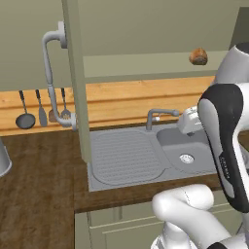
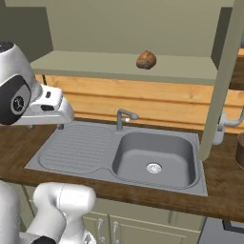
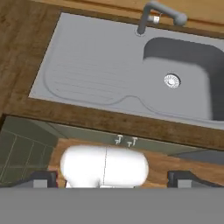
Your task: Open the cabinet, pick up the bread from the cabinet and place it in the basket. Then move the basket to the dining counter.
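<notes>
The cabinet door stands swung open and edge-on, its curved grey bar handle on the left side; from the right it is the door edge. The orange-brown bread lies on the cabinet's shelf. My gripper hovers over the sink, well below and in front of the bread. In the hand view the gripper is open, its fingertips wide apart with nothing between them. The brown basket is cut off by the right edge. The dining counter is out of view.
A grey sink with a faucet is set in the dark wooden counter. Utensils hang on the wooden backsplash. A grey pot stands at the far left.
</notes>
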